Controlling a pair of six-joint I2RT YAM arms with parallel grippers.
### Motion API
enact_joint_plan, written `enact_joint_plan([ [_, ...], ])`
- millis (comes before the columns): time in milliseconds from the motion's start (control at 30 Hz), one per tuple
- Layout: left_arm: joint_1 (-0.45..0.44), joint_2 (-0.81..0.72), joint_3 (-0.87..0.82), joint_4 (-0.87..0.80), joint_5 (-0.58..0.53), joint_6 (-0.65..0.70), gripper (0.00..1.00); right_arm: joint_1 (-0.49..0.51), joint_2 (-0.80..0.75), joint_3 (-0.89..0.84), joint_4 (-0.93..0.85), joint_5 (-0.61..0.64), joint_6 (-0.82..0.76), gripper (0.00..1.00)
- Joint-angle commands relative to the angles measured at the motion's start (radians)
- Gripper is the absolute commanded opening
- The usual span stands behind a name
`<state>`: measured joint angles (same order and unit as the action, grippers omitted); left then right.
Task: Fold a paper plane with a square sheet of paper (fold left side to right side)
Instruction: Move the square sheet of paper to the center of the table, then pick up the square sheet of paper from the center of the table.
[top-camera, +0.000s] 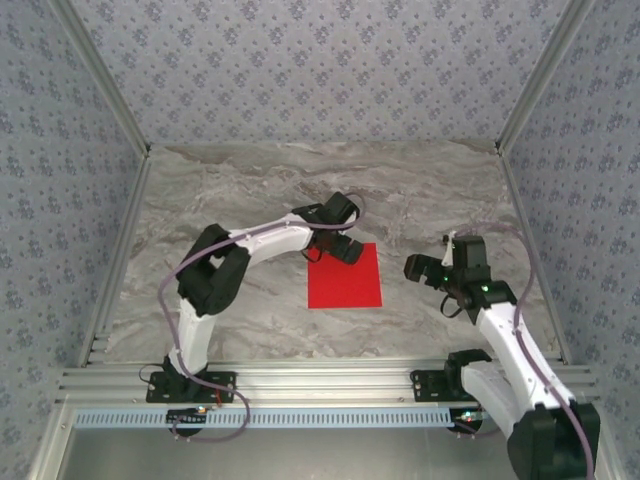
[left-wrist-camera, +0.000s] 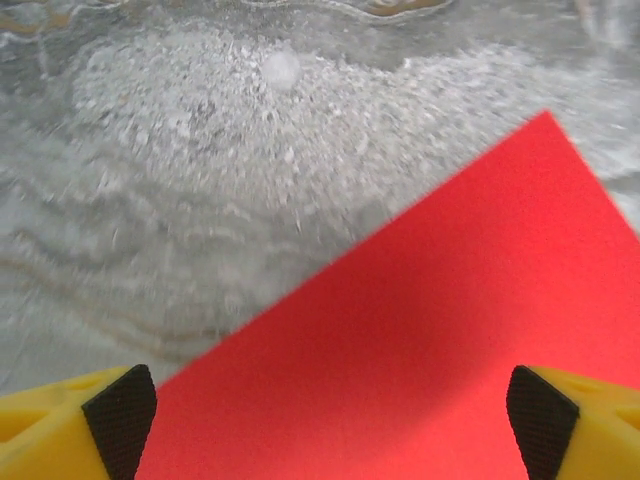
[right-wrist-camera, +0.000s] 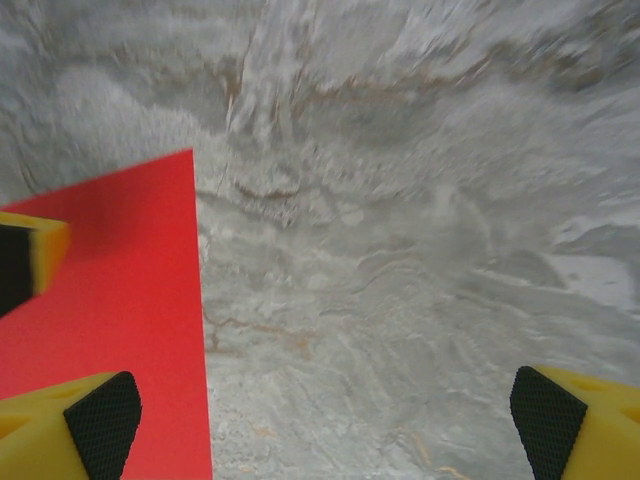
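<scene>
The yellow fingers (left-wrist-camera: 55, 425) with black textured pads (left-wrist-camera: 122, 415) stand nearest the lens in the left wrist view, at 7 and 5 o'clock of that picture. The left gripper (left-wrist-camera: 330, 420) is spread wide and grips nothing. Bare red paper shows between its jaws.

The square sheet of paper (top-camera: 345, 277) lies flat and unfolded on the table (top-camera: 250, 190), slightly toward 3 o'clock of the table's middle. Its edges run roughly parallel to the table's edges. In the left wrist view the sheet (left-wrist-camera: 420, 340) rises from the bottom edge to a corner at 2 o'clock. In the right wrist view it (right-wrist-camera: 110, 300) occupies the 8 o'clock part, with one straight edge running toward 12 o'clock.

Seen from above, the left gripper (top-camera: 337, 250) sits over the sheet's 12 o'clock edge, nearer the 11 o'clock corner. Contact with the paper cannot be determined.

The right gripper (top-camera: 435, 283) stands at 3 o'clock of the sheet, near it but apart, over bare table. In its own wrist view the right gripper (right-wrist-camera: 325, 420) has its jaws fully spread and holds nothing.

The table surface is grey marbled. At 6 o'clock an aluminium rail (top-camera: 320, 380) carries the left arm base (top-camera: 190, 383) and the right arm base (top-camera: 445, 383). Patterned walls (top-camera: 300, 60) enclose the table at 9, 12 and 3 o'clock.
</scene>
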<state>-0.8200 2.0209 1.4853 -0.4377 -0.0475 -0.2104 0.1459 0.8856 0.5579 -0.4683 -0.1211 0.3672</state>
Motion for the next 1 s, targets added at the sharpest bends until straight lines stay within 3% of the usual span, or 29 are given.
enact_joint_plan([
  [0, -0.005, -0.19, -0.116, 0.045, 0.101, -0.091, 0.93, 0.073, 0.119, 0.077, 0.036, 0.002, 0.017, 1.0],
  [200, -0.005, -0.33, -0.451, 0.305, 0.324, -0.358, 0.84, 0.216, 0.423, 0.231, 0.102, 0.074, 0.03, 0.95],
  [400, -0.006, -0.305, -0.551, 0.408, 0.401, -0.463, 0.7, 0.257, 0.676, 0.379, 0.136, 0.059, 0.069, 0.86],
  [600, -0.005, -0.287, -0.586, 0.409, 0.364, -0.503, 0.68, 0.31, 0.83, 0.468, 0.116, 0.107, 0.07, 0.87],
  [967, -0.024, -0.249, -0.59, 0.327, 0.264, -0.486, 0.56, 0.416, 0.893, 0.44, 0.138, 0.028, 0.121, 0.87],
])
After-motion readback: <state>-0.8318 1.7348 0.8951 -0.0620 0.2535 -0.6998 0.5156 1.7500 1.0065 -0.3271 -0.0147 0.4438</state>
